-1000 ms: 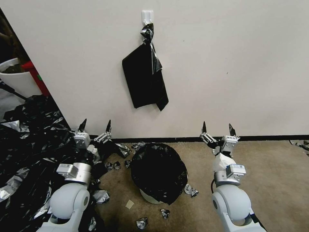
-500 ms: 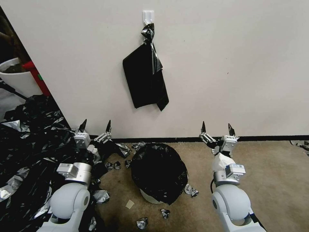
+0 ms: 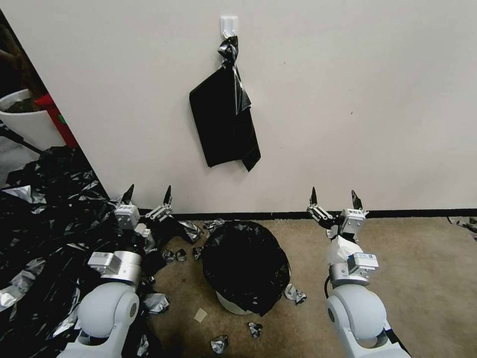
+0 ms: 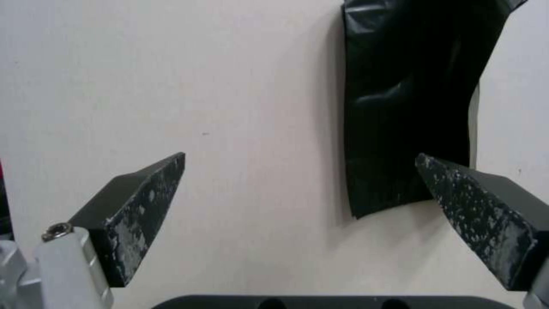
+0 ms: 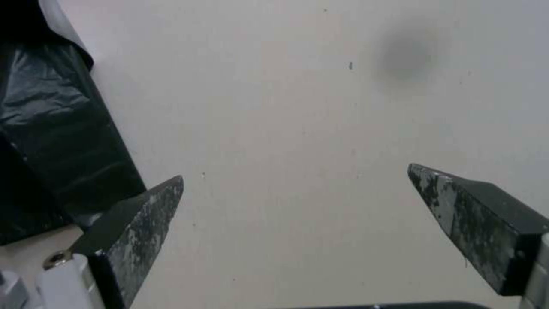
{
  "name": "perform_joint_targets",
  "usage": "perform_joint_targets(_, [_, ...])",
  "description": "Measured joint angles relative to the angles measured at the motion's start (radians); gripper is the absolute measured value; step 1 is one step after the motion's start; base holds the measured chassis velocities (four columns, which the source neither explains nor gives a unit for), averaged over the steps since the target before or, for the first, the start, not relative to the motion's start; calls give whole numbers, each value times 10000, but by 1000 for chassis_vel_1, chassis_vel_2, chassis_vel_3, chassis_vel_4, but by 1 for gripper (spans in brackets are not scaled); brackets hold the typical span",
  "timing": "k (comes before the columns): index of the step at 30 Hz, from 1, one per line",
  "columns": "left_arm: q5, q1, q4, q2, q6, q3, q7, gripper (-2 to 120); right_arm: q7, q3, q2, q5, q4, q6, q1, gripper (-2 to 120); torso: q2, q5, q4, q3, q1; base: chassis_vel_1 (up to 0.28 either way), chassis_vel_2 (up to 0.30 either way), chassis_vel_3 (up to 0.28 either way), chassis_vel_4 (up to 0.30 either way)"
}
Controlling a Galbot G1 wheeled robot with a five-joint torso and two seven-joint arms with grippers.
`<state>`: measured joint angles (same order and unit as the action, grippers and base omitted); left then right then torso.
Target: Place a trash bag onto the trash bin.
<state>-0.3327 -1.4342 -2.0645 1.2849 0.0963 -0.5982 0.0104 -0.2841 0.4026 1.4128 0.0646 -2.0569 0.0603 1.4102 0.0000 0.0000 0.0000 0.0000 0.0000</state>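
- Trash bag [image 3: 246,266] sits draped over the trash bin [image 3: 229,304], low centre in head view; black film covers mouth and most of the wall, only a cream strip of base shows at the bag's 7 o'clock. Judged: bag is on, task looks about done.
- Left gripper [image 3: 147,195] raised at the bin's 10 o'clock, tips pointing up at the wall, jaws spread wide, nothing held. Left wrist view: both fingers [image 4: 134,216] apart with bare wall between.
- Right gripper [image 3: 335,196] at the bin's 2 o'clock, same pose, wide open, empty. Right wrist view: fingers [image 5: 131,240] well apart.
- Both claws clear of the bag, one each side; likely parked so nothing snags the film.
- Folded black bundle [image 3: 224,122] hangs from wall hook [image 3: 228,25] at 12 o'clock above the bin, knotted top; a spare, untouched.
- Heap of black plastic [image 3: 44,238] on the floor at 9 o'clock; torn scraps [image 3: 295,294] litter the carpet around the bin.
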Motion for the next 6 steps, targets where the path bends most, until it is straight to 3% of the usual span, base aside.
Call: perform_joint_targets(6, [-5, 0, -2, 0, -5, 3, -5, 100, -2, -5, -3, 0, 3, 0, -2, 100, 0, 0, 0, 0, 0, 0, 0, 0, 0])
